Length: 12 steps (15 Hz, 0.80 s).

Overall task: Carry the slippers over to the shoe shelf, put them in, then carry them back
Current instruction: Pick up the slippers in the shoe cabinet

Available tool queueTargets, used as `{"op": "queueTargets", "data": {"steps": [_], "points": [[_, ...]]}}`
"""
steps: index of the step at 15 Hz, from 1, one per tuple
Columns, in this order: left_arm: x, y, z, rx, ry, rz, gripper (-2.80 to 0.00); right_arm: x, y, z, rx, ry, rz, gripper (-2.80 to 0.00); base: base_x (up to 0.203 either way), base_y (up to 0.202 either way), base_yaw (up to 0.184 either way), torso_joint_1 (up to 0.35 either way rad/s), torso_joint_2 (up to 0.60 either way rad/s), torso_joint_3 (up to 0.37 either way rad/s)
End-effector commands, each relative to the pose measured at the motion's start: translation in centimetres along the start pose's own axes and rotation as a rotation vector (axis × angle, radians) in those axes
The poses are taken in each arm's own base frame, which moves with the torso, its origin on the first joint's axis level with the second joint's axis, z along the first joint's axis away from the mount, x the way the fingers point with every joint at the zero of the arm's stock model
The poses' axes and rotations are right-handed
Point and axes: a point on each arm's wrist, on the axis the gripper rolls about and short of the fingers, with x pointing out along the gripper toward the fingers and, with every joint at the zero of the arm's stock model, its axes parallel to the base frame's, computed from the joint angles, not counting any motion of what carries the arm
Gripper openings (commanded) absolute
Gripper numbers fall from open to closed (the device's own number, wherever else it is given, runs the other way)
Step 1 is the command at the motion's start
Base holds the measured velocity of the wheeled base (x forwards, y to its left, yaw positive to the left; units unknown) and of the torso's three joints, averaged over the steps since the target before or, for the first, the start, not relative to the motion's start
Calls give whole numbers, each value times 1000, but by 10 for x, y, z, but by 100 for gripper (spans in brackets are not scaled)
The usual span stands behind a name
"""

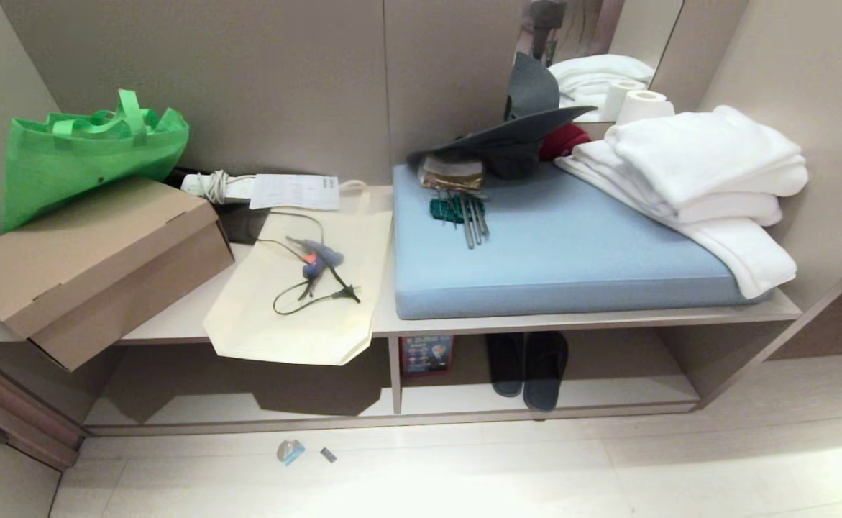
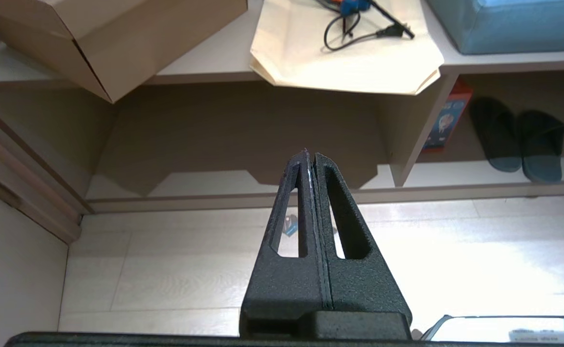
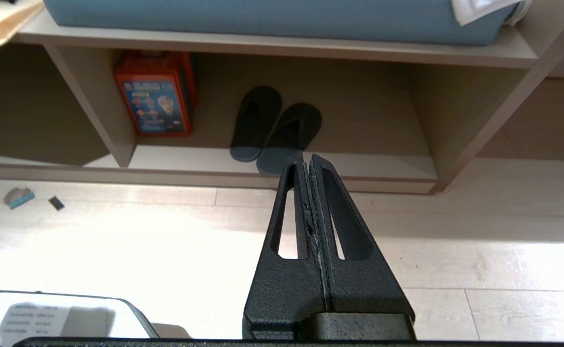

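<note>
Head view: The pair of dark blue-grey, backless fabric slippers (image 1: 528, 367) lay side by side in the right-hand cubby of the low taupe wooden shoe shelf (image 1: 536, 416), near the thin divider and just beside a small red printed box (image 1: 426, 354). The heels faced outward, and one overhung the cubby's front edge slightly. On the counter above lay a pale blue cushion (image 1: 557, 252), folded white towels (image 1: 708, 187), a cream flat bag (image 1: 305, 288) and a brown cardboard box (image 1: 97, 266). Neither arm appeared here.

Left wrist view: The left gripper (image 2: 309, 159) hung over the pale floor (image 2: 455, 250) in front of the empty left cubby, jaws pressed together, holding nothing. The slippers lay well apart from it.

Right wrist view: The right gripper (image 3: 306, 159) hung over the floor directly in front of the slippers, jaws pressed together, empty.

Handling judgement: The slippers appeared light, soft and floppy; a pinch at the heel edge of the sole or the upper's open rim would likely hold. Overhead room was limited by the counter, and the divider stood close on one side. The floor in front offered open room for withdrawal.
</note>
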Motion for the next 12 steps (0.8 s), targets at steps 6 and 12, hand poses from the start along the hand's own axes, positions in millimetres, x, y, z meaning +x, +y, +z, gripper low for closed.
{"op": "queueTargets", "data": {"steps": [6,12], "points": [[1,0,-2,1,10,0,-280,0,0,0,0,1,1,-280,0,0,0,5,3,-196],[1,0,-2,0,9,0,-280,0,0,0,0,2,0,-280,0,0,0,3,4,-198]]}}
